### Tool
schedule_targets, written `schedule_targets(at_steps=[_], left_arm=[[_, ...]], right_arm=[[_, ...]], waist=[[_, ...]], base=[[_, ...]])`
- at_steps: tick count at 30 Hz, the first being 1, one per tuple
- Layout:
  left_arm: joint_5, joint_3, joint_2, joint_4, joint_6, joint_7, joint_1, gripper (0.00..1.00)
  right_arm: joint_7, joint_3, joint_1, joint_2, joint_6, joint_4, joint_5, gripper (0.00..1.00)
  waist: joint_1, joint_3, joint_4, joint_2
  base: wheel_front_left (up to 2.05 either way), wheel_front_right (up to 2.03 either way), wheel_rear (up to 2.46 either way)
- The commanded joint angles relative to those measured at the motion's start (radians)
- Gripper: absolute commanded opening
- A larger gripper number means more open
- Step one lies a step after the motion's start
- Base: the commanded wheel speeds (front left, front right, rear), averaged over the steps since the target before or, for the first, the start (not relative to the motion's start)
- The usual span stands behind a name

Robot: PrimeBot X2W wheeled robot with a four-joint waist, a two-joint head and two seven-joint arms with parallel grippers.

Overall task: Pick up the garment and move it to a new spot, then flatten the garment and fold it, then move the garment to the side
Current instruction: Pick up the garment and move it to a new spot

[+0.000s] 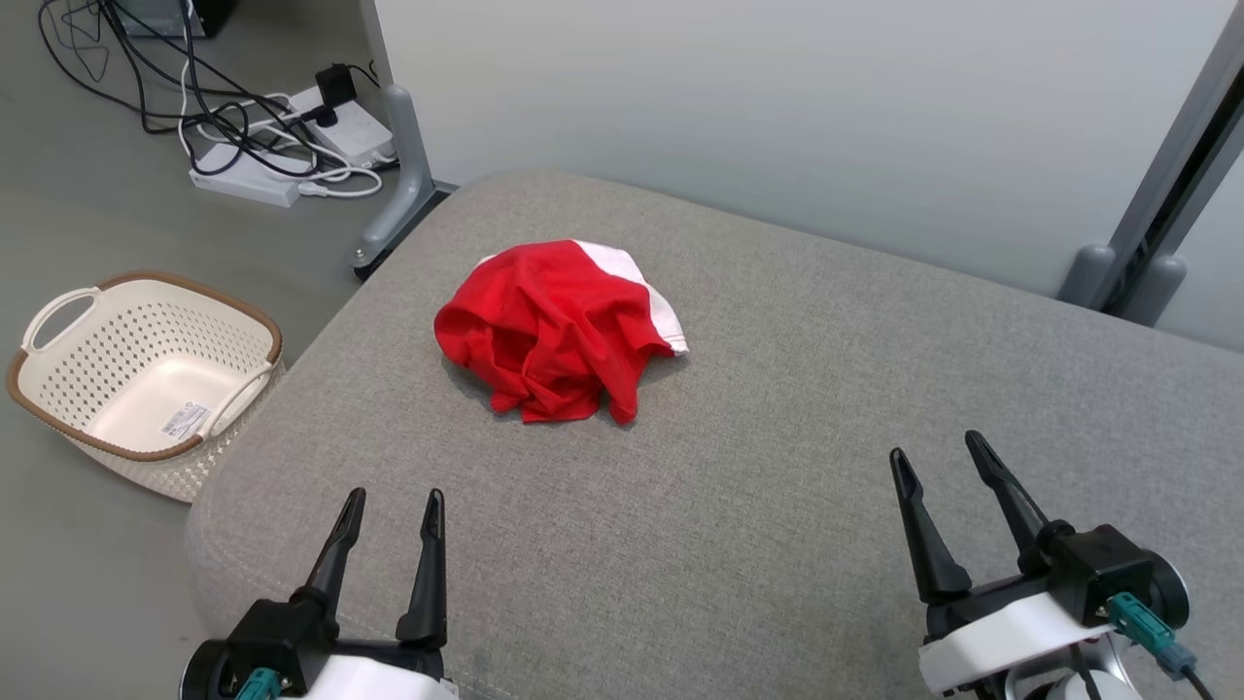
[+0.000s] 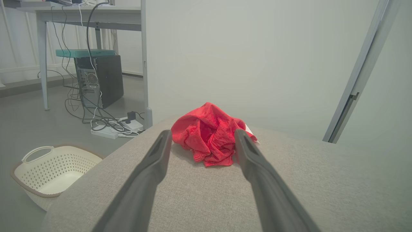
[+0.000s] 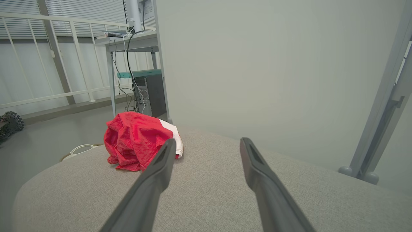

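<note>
the red garment (image 1: 554,331) is lying bunched on the grey cushion (image 1: 777,467) while the left gripper (image 1: 397,496) and right gripper (image 1: 934,447) are hovering empty, spread wide, well short of it, so a shallow pinch is probably risking catching just one loose fold.

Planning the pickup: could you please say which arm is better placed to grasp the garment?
Left, probably: the left gripper points straight at the garment; the right gripper sits farther aside.
</note>
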Motion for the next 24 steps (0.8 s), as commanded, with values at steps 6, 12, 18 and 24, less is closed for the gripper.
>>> schedule_targets(at_steps=[6, 12, 18, 24], left_arm=[[0.000, -0.013, 0.004, 0.027, 0.001, -0.001, -0.080, 1.00], [-0.065, 0.035, 0.002, 0.058, -0.044, -0.001, -0.222, 1.00], [-0.076, 0.107, 0.042, 0.214, -0.126, -0.001, -0.448, 1.00], [-0.160, 0.067, 0.136, 0.428, -0.150, 0.116, -0.698, 1.00]], right_arm=[[-0.005, -0.003, -0.033, -0.039, 0.000, -0.025, -0.014, 1.00], [-0.005, -0.008, -0.100, -0.081, 0.000, -0.090, -0.038, 1.00], [-0.005, 0.009, -0.168, -0.094, 0.000, -0.147, -0.044, 1.00], [-0.005, 0.018, -0.218, -0.096, 0.000, -0.201, -0.018, 1.00]], waist=[[0.0000, 0.093, -0.008, 0.0000], [0.0000, 0.229, -0.047, 0.0000], [0.0000, 0.346, -0.108, 0.0000], [0.0000, 0.427, -0.164, 0.0000]], base=[[0.00, 0.00, 0.00], [0.00, 0.00, 0.00], [0.00, 0.00, 0.00], [0.00, 0.00, 0.00]])
